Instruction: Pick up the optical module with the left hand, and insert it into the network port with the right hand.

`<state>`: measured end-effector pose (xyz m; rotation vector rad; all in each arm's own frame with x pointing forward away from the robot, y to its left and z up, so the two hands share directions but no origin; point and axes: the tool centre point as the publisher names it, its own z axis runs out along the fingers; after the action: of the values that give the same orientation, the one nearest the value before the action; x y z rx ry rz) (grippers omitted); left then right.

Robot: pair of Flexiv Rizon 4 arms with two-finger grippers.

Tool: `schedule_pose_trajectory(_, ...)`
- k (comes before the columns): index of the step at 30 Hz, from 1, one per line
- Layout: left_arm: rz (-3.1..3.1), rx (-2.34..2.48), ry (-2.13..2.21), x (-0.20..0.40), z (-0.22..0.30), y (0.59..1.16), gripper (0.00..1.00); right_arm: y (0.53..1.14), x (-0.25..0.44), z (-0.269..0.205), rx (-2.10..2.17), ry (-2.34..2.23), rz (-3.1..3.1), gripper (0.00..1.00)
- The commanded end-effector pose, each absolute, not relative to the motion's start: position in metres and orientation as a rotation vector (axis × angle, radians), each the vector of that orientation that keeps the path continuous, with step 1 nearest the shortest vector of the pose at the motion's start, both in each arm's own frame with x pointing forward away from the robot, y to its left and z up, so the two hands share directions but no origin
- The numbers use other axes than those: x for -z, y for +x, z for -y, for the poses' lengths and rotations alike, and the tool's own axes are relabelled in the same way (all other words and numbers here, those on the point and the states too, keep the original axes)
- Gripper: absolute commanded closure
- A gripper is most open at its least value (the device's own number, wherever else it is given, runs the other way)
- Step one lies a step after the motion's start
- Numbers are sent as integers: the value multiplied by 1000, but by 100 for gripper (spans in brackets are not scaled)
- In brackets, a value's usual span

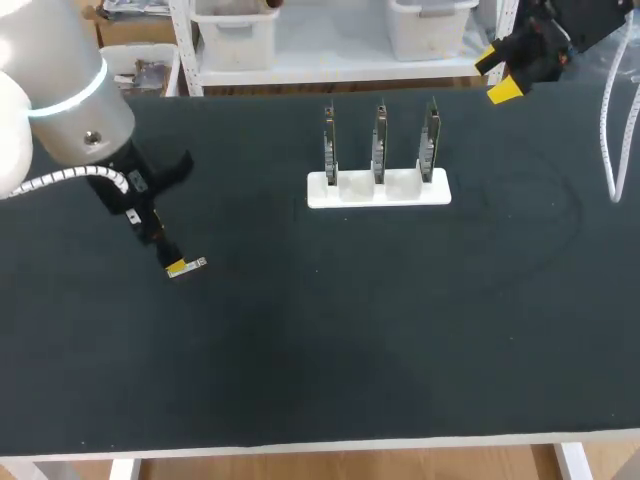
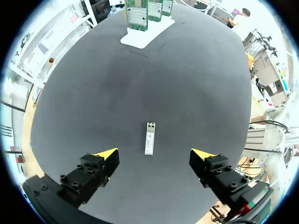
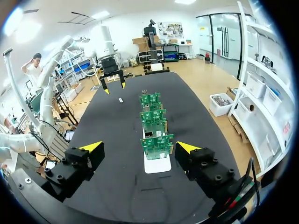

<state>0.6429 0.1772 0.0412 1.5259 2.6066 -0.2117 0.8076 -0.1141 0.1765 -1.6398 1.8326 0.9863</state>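
Head view, dual-arm cell. Black table [image 1: 350, 350] is carrying everything. Left arm [image 1: 60, 100] is coming in over the far-left part of it, and right arm [image 1: 590, 20] is hanging over the far-right corner. White stand [image 1: 378, 190] is sitting at the middle of the far half, and three circuit boards [image 1: 379, 140] are standing upright in it, side by side.

Left wrist view: left gripper [image 2: 155, 153] is hovering low over the cloth with its fingers spread wide, gripping nothing. Optical module [image 2: 149, 138] is lying flat on the table between and just ahead of the two yellow tips, touching neither. Its long axis is running straight out from the gripper, far end pointing roughly toward the stand, which is well apart.

Right wrist view: right gripper [image 3: 139, 147] is likewise spread and empty, facing the boards' flat green sides.
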Motion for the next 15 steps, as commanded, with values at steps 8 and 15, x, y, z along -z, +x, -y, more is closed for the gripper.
schedule_pose_trajectory(8, -2628, 136, 1599, -19, -170, 632, 0, 804, -177, 114, -978, -1636, -1833, 0)
schedule_pose_trajectory(15, -2641, 134, 1575, -12, -168, 634, 0, 804, -177, 114, -978, -1636, -1833, 0)
